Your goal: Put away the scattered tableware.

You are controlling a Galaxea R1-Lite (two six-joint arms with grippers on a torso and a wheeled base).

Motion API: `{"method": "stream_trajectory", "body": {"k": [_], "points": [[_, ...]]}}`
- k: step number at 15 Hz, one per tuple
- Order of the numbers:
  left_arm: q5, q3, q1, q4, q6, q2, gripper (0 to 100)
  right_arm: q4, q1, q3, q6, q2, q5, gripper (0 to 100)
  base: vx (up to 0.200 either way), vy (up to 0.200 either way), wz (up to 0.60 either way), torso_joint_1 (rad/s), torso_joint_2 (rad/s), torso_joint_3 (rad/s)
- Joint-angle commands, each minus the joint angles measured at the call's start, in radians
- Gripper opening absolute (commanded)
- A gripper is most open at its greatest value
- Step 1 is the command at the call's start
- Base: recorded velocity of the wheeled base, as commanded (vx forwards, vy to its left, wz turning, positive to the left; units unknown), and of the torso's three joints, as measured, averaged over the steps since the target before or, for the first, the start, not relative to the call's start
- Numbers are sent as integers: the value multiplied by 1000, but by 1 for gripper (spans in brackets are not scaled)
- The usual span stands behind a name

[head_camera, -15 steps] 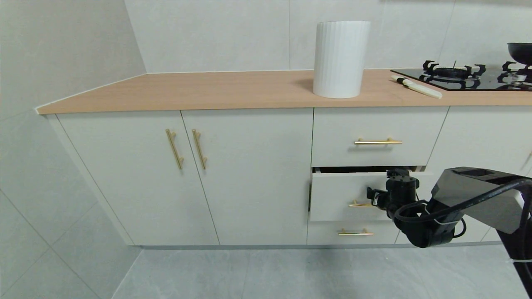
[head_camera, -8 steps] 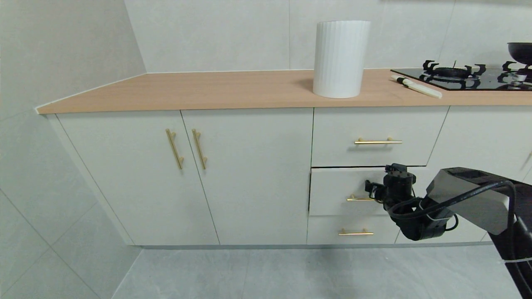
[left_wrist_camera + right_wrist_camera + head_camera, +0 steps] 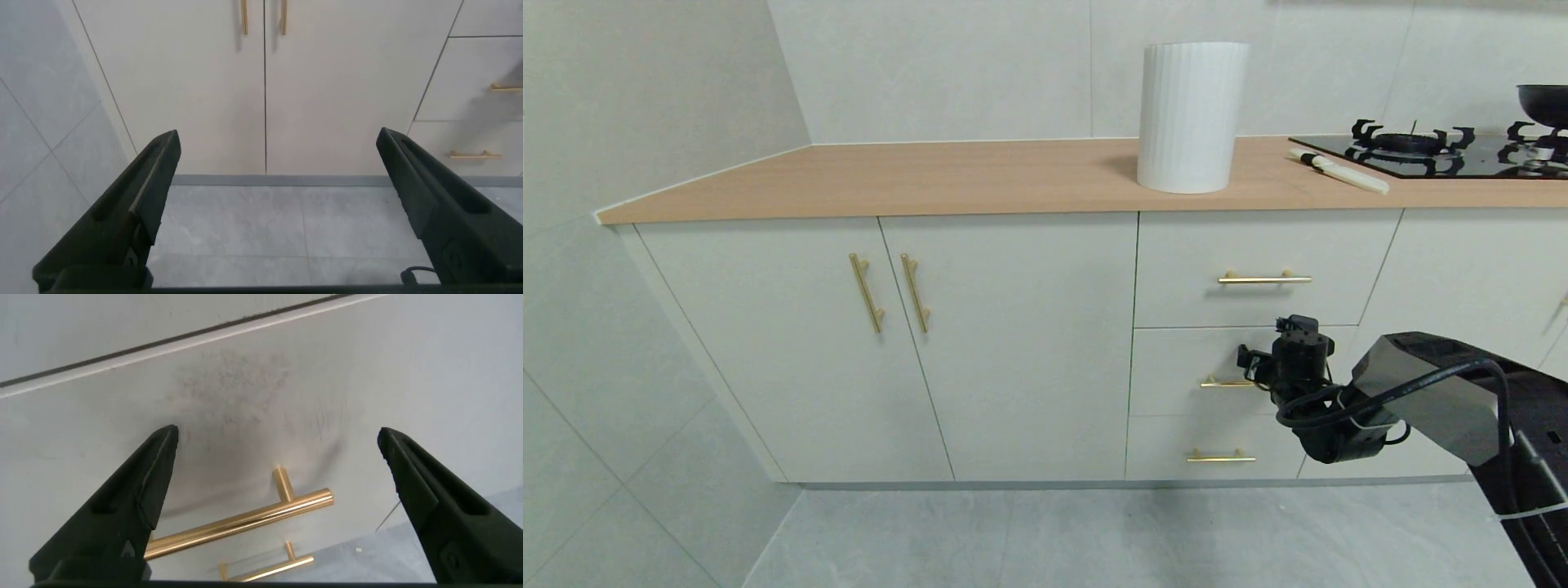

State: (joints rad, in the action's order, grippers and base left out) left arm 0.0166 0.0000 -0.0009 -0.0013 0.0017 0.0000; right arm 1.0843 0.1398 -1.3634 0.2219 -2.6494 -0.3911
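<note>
A white-bladed knife (image 3: 1339, 170) lies on the wooden counter (image 3: 947, 175) beside the stove. Below it, the middle drawer (image 3: 1176, 367) sits flush with the cabinet front. My right gripper (image 3: 1294, 336) is right up against that drawer front, just right of its gold handle (image 3: 1225, 382). In the right wrist view the gripper (image 3: 278, 437) is open with nothing between its fingers, the drawer front (image 3: 245, 400) close ahead and the handle (image 3: 245, 523) below. My left gripper (image 3: 278, 139) hangs open and empty over the floor, facing the cabinet doors (image 3: 261, 82).
A tall white ribbed container (image 3: 1192, 114) stands on the counter. A black gas stove (image 3: 1429, 151) with a pan (image 3: 1543, 102) is at the far right. Top drawer (image 3: 1262, 265) and bottom drawer (image 3: 1217, 457) are closed. Grey tiled floor (image 3: 1013, 539) lies open in front.
The middle drawer went from partly open to fully closed. My right gripper moved in toward the cabinet with the drawer front.
</note>
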Motion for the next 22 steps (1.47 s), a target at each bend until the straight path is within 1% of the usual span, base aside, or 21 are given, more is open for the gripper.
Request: {"method": "stream_trajectory", "body": {"k": [1,3,4,5,7,8,9,12,13,14,15,16,17,18,19,20,21,22], "points": [[0,0,1,0,0,0,100,3,-2,-16,1,-11,-5,100,0,0,0,0,0,0],[0,0,1,0,0,0,100,8,0,-2,2,-4,-14,100,0,0,0,0,0,0],[0,0,1,0,0,0,100,16,0,26,2,20,-23,100,0,0,0,0,0,0],[0,0,1,0,0,0,100,22,1,75,1,63,-22,100,0,0,0,0,0,0],[0,0,1,0,0,0,100,23,6,239,-1,212,-5,100,0,0,0,0,0,0],[0,0,1,0,0,0,100,23,9,291,-1,266,3,100,0,0,0,0,0,0],[0,0,-1,0,0,0,100,17,21,431,-1,417,26,100,0,0,0,0,0,0],[0,0,-1,0,0,0,100,16,44,658,-3,674,38,100,0,0,0,0,0,0],[0,0,1,0,0,0,100,17,57,777,-9,802,32,100,0,0,0,0,0,0],[0,0,1,0,0,0,100,17,63,868,-41,907,20,100,0,0,0,0,0,0],[0,0,1,0,0,0,100,17,63,908,-59,954,9,100,0,0,0,0,0,0],[0,0,1,0,0,0,100,16,64,1026,-118,1129,-37,100,0,0,0,0,0,0],[0,0,1,0,0,0,100,16,64,1066,-141,1198,-45,100,0,0,0,0,0,0],[0,0,-1,0,0,0,100,14,61,1129,-177,1329,-54,100,0,0,0,0,0,0],[0,0,1,0,0,0,100,14,61,1156,-191,1379,-61,100,0,0,0,0,0,0],[0,0,1,0,0,0,100,13,55,1210,-228,1511,-83,100,0,0,0,0,0,0],[0,0,1,0,0,0,100,0,50,1224,-248,1568,-95,100,0,0,0,0,0,0],[0,0,1,0,0,0,100,-47,32,1230,-279,1658,-120,100,0,0,0,0,0,0]]}}
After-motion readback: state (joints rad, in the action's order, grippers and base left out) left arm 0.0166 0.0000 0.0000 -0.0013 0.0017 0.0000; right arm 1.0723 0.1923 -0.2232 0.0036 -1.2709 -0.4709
